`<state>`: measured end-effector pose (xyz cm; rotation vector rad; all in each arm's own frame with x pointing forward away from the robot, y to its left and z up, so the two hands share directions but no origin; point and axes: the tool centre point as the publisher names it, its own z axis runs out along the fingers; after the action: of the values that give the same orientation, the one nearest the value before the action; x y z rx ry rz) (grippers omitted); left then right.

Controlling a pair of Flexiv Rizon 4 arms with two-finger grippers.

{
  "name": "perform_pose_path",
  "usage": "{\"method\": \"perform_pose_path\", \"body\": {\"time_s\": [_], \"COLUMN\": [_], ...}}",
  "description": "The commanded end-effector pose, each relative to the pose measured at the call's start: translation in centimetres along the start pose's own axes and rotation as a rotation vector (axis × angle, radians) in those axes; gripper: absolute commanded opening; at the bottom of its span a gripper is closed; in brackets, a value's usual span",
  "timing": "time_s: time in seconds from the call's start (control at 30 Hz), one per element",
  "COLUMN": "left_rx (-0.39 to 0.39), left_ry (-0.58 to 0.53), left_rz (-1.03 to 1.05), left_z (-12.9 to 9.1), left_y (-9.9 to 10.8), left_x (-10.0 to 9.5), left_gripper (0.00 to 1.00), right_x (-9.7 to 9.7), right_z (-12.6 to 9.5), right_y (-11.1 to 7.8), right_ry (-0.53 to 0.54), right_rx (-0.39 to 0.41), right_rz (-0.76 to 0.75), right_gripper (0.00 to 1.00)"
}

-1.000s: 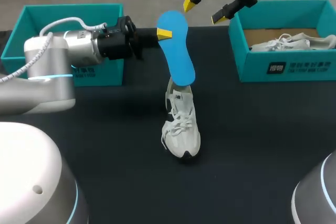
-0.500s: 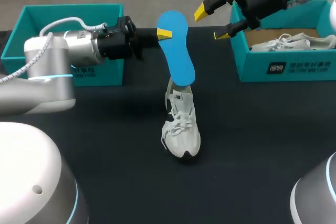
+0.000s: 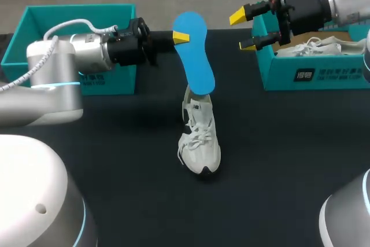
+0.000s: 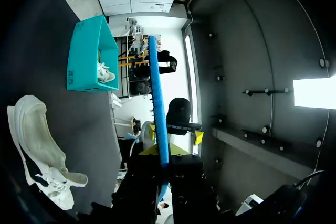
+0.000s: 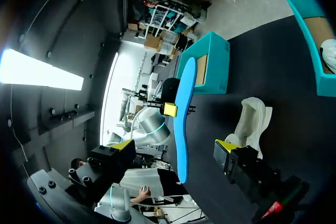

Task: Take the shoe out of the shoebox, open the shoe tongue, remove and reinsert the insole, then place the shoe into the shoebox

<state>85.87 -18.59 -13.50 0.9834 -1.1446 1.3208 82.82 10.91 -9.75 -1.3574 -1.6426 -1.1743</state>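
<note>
A white sneaker (image 3: pixel 199 137) stands on the black table, toe toward me. A blue insole (image 3: pixel 193 53) rises upright over it, its lower end at the shoe's heel opening. My left gripper (image 3: pixel 181 37) comes in from the left and is shut on the insole's upper part. In the left wrist view the insole (image 4: pixel 157 103) runs edge-on out of that gripper (image 4: pixel 164 153), with the sneaker (image 4: pixel 37 145) lying off to one side. My right gripper (image 3: pixel 247 29) hangs open and empty to the right of the insole, by the right shoebox's near corner. The right wrist view shows its gripper (image 5: pixel 176 148) wide open, facing the insole (image 5: pixel 182 124) and sneaker (image 5: pixel 252 119).
A teal shoebox (image 3: pixel 306 67) at the back right holds a second white shoe (image 3: pixel 324 45). Another teal shoebox (image 3: pixel 75 15) stands at the back left, behind my left arm. Bare black tabletop (image 3: pixel 277 160) surrounds the sneaker.
My right gripper has swung right and slightly down, away from the insole's top toward the right shoebox, still open. The left gripper, insole and sneaker have not moved.
</note>
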Motion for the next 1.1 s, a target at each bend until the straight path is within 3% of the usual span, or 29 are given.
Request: {"method": "perform_pose_path", "body": {"time_s": [0.03, 0.57, 1.0, 1.1], "left_rx": [0.001, 0.001, 0.001, -0.037], "left_ry": [-0.003, -0.003, -0.003, -0.025], "left_rz": [0.0, 0.0, 0.0, 0.111], "left_z": [0.0, 0.0, 0.0, -0.1], "left_y": [0.1, 0.1, 0.1, -0.2], "left_x": [0.0, 0.0, 0.0, -0.1], "left_gripper": [0.0, 0.0, 0.0, 0.0], "right_x": [-1.1, -2.6, -2.6, -2.6], "right_z": [0.2, 0.6, 0.6, 0.6], "right_y": [-0.1, -0.6, -0.6, -0.6], "right_ry": [0.08, 0.076, 0.076, 0.076], "right_rx": [-0.001, -0.006, -0.006, -0.006], "right_rz": [0.008, 0.077, 0.077, 0.077], "right_gripper": [1.0, 1.0, 1.0, 1.0]}}
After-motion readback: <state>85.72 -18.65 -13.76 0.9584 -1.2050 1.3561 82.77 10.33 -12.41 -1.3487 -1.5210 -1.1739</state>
